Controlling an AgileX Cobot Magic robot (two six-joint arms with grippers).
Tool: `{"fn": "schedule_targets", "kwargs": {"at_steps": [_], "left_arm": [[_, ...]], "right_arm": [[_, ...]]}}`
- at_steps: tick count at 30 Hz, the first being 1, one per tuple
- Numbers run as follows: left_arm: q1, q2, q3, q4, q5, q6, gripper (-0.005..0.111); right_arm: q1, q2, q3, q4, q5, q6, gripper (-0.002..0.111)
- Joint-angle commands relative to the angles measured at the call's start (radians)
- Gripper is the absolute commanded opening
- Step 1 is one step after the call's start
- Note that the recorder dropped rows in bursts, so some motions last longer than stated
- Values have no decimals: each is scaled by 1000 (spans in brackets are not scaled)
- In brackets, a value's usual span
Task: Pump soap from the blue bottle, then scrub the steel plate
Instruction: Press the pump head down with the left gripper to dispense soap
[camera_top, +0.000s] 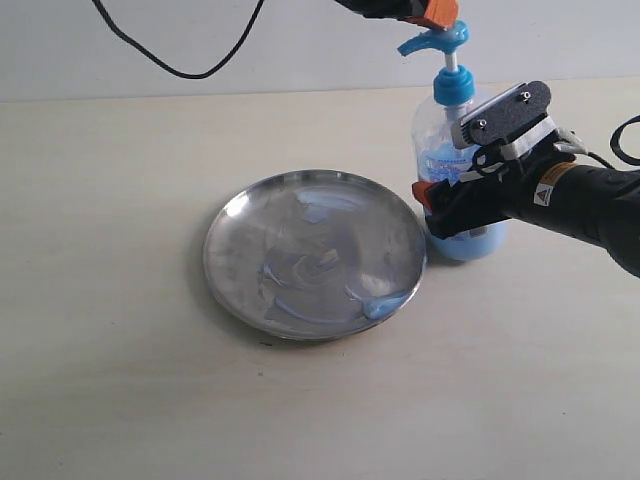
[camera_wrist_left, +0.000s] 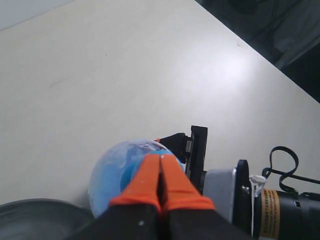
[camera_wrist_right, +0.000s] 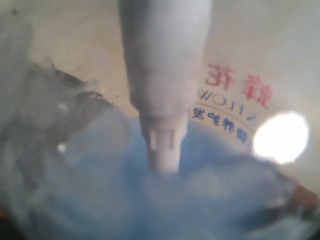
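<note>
- beside the round shiny steel plate (camera_top: 250, 240), right gripper (camera_top: 447, 205) clamps the tall clear blue-pump bottle (camera_top: 440, 130), arm low.
- left gripper (camera_wrist_left: 161, 172), fingers (camera_wrist_left: 145, 180) pressed together, over the pump head (camera_top: 432, 42).

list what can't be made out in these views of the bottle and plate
- Exterior view: the left gripper is cut off by the top edge; only its orange fingers over the pump head show.
- Exterior view: the right gripper covers much of the blue bottle and its label.
- Left wrist view: the shut orange fingers hide the pump head; the steel plate is a sliver at the bottom edge.
- Right wrist view: too close, blurred; label unreadable.
</note>
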Motion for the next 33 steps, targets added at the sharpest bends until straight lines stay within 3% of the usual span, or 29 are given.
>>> {"fn": "schedule_targets", "kwargs": {"at_steps": [1,33], "left_arm": [[-7,47,17,37,96,-4,0],[-11,104,17,120,187,-34,0]], "right_arm": [[1,-14,-17,-6,-125,-12,0],[1,-14,-17,7,-143,-9,0]]}}
